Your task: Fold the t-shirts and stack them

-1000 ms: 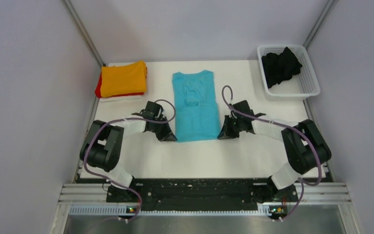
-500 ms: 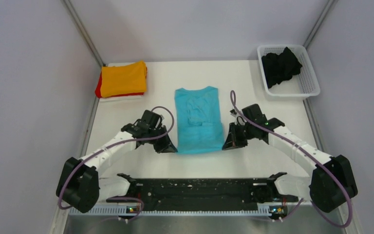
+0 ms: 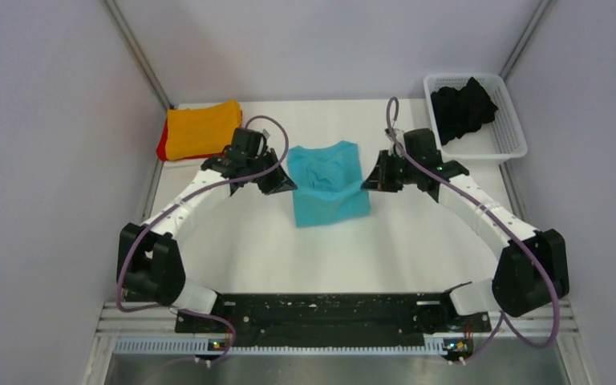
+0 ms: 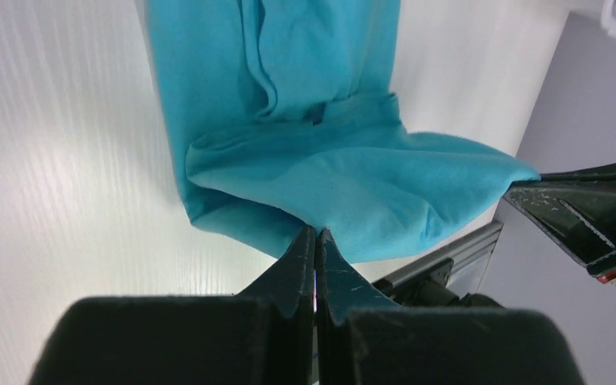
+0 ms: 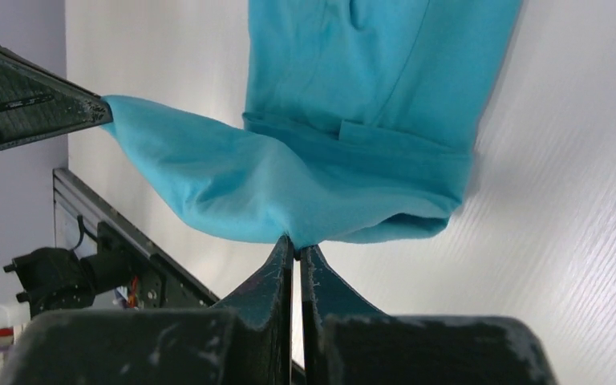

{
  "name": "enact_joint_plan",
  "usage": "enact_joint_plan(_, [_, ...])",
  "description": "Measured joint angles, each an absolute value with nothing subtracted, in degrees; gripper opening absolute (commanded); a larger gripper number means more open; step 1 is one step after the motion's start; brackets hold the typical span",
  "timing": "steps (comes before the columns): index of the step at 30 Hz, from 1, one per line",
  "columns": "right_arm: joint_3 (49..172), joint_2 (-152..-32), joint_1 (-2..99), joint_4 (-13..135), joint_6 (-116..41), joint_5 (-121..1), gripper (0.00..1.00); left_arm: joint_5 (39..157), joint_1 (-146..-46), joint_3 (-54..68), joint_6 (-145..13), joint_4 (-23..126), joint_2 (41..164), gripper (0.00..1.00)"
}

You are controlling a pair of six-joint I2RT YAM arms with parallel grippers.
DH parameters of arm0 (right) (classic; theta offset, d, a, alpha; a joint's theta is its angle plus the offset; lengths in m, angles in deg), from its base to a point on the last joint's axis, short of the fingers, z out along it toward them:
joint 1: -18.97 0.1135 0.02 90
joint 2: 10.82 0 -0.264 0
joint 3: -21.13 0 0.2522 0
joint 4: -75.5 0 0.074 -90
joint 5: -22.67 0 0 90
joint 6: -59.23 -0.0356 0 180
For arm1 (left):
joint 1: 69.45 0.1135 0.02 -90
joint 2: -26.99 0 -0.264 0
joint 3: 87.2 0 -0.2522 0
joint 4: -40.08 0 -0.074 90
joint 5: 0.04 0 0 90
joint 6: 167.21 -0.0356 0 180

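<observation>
The turquoise t-shirt [image 3: 329, 192] lies mid-counter [image 3: 289, 257], its hem held raised, one corner pinched in the clenched left claw [image 3: 291, 185], the other in the right claw [image 3: 366, 185]. An orange shirt [image 3: 202, 128] sits far left, and a black shirt [image 3: 461, 108] is in the basket [image 3: 513, 136].

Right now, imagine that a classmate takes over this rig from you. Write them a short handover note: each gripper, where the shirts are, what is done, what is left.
Left gripper: shut on one near corner of the turquoise t-shirt.
Right gripper: shut on the other near corner. The hem is lifted over the shirt's middle, mid-fold.
Orange t-shirt: folded, on top of the red t-shirt, far left of the table.
Black t-shirt: crumpled in the white mesh basket, far right.
Done: orange and red stacked.
Left: probably lay the turquoise hem down, finish the fold, stack it, then do the black one.
</observation>
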State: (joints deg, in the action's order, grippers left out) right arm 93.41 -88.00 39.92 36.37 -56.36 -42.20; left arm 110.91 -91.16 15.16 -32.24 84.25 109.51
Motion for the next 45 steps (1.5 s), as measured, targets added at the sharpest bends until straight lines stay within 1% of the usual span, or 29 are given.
enact_joint_plan(9, [103.25, -97.64, 37.74, 40.13, -57.41, -43.60, 0.00, 110.63, -86.16, 4.30, -34.71, 84.36, 119.67, 0.00])
enact_joint_plan(16, [110.13, -102.91, 36.77, 41.37, -57.41, -43.45, 0.00, 110.47, -84.34, -6.19, -37.16, 85.52, 126.10, 0.00])
enact_joint_plan(25, [119.18, -113.93, 35.44, 42.51, -57.87, -41.92, 0.00, 110.12, -81.46, -15.50, -39.11, 87.95, 134.64, 0.00])
enact_joint_plan(36, [127.25, -125.73, 35.07, 43.43, -59.18, -43.54, 0.00, 110.21, -79.99, -28.27, -39.92, 89.65, 149.50, 0.00])
enact_joint_plan(37, [128.17, -127.08, 35.03, 43.87, -59.42, -43.86, 0.00, 110.19, -79.93, -28.97, -39.89, 89.65, 150.64, 0.01])
enact_joint_plan(38, [129.00, -128.29, 35.00, 44.28, -59.61, -44.24, 0.03, 110.17, -79.84, -29.60, -39.87, 89.67, 151.71, 0.08])
enact_joint_plan(39, [130.09, -129.75, 34.96, 44.61, -59.96, -44.85, 0.14, 110.15, -79.75, -30.24, -39.85, 89.72, 152.78, 0.20])
enact_joint_plan(40, [131.40, -131.41, 34.92, 44.81, -60.31, -45.44, 0.31, 110.08, -79.64, -31.24, -39.72, 89.89, 154.07, 0.39])
enact_joint_plan(41, [132.54, -132.85, 34.92, 44.94, -60.62, -45.92, 0.44, 109.99, -79.56, -32.18, -39.78, 89.98, 155.08, 0.50])
enact_joint_plan(42, [133.94, -134.47, 34.92, 44.96, -60.93, -46.55, 0.55, 109.86, -79.40, -33.47, -39.63, 90.18, 156.19, 0.60])
enact_joint_plan(43, [135.58, -136.05, 34.89, 44.78, -61.17, -46.90, 0.76, 109.64, -79.27, -34.74, -39.52, 90.42, 157.15, 0.82])
enact_joint_plan(44, [137.43, -137.53, 34.89, 44.57, -61.30, -47.16, 0.92, 109.40, -79.10, -36.01, -39.35, 90.59, 157.99, 0.97])
enact_joint_plan(45, [139.47, -139.04, 34.85, 44.37, -61.41, -47.36, 0.98, 109.23, -78.90, -36.90, -39.46, 90.68, 158.55, 0.98])
